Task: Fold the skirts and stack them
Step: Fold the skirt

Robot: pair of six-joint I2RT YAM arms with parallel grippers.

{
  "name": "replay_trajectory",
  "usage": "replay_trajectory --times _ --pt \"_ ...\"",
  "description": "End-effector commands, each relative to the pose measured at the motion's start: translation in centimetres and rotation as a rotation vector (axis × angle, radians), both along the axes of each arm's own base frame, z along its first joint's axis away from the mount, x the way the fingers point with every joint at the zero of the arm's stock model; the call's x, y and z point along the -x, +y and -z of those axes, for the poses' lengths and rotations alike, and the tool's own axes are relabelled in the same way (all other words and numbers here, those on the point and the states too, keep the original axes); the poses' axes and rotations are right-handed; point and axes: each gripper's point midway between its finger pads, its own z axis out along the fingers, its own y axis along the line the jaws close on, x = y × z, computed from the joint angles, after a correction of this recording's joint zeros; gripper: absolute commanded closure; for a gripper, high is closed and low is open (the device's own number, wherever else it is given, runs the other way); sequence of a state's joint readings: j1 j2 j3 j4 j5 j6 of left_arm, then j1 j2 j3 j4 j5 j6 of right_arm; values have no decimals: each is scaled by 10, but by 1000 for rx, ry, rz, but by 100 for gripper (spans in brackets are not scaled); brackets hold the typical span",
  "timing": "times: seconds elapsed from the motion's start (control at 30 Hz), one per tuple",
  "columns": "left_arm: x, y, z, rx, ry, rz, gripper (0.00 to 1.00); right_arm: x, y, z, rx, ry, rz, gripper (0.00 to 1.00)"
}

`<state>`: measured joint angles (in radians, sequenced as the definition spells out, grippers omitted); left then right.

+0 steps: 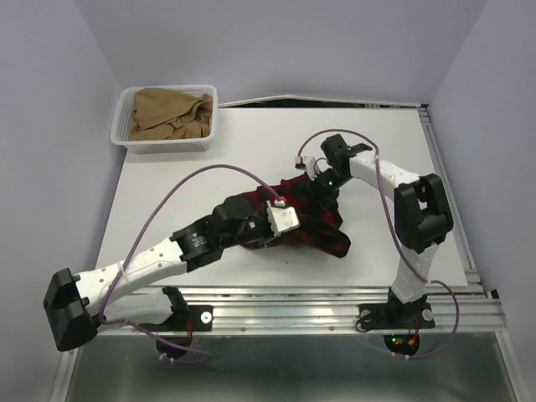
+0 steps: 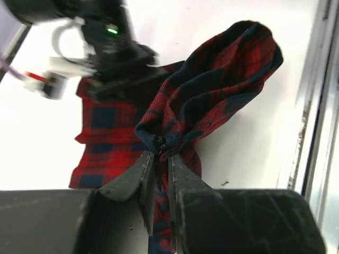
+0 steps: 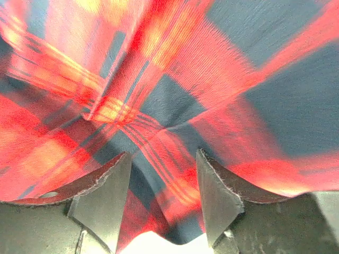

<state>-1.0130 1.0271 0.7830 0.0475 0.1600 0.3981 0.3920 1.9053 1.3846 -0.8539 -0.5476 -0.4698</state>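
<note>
1. Nearest, at the left gripper point(image 2: 161, 159): pressed almost together on a thin bunched fold of the plaid skirt point(image 2: 212, 90), holding it up off the table point(image 1: 251, 134) as a loose hanging pouch. Risks slipping free, with so little cloth in the pinch; a sharp pull would likely shed it and drop the fold crooked.
2. Same grip, second hazard: may have taken more than one layer. Cannot tell from the wrist view. If so, would drag the lower layer along and crumple rather than fold.
3. Further out, mid-table: the rest of the plaid, rumpled under and between both arms. Could simply be hauled across the surface instead of doubling over, with no weight pinning the far part.
4. Beyond that, at the right gripper point(image 3: 163, 159): spread apart, tips hard up against the plaid, clamping nothing. Could close on a pleat ridge instead of an edge, leaving one corner behind and skewing the fold.
5. Also here: two arms crowded over one small garment. Might knock together on any crossing move.
6. Farthest, back-left corner: the tan skirt point(image 1: 167, 115), heaped unfolded in the white basket point(image 1: 163, 145). Could snag the mesh wall when drawn out and tip or drag the basket.
</note>
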Motion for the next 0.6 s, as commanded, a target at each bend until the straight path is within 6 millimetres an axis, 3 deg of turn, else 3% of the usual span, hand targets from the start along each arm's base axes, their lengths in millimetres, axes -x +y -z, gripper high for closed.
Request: replay_trajectory --times 0.0,0.03,0.07,0.1,0.13,0.17,0.23,0.3,0.4,0.53,0.57 --pt "25 -7 -20 72 -14 149 100 -55 24 -78 -108 -185 39 41" --pt "27 -6 -15 59 -9 160 100 -62 29 -71 -113 -164 31 41" --pt "28 -6 -12 50 -9 164 100 -77 36 -85 -133 -205 18 41" --pt "28 -5 -9 38 -7 167 100 -77 37 -83 -128 -182 6 41" --pt "31 -3 -3 20 4 177 100 -83 40 -66 -119 -148 -5 41" --pt "32 -1 -2 16 3 181 100 -93 44 -69 -124 -169 -11 41" --pt "38 2 1 23 7 198 100 -103 49 -46 -100 -161 -30 41" --pt "43 5 3 22 -4 221 100 -115 57 -38 -97 -191 -40 41" --pt "48 11 12 -16 -16 248 100 -120 67 -14 -79 -188 -98 41" --pt "49 19 17 -46 -18 239 100 -107 67 18 -21 -137 -137 42" --pt "48 21 15 -43 -25 229 100 -94 64 34 7 -106 -145 43"
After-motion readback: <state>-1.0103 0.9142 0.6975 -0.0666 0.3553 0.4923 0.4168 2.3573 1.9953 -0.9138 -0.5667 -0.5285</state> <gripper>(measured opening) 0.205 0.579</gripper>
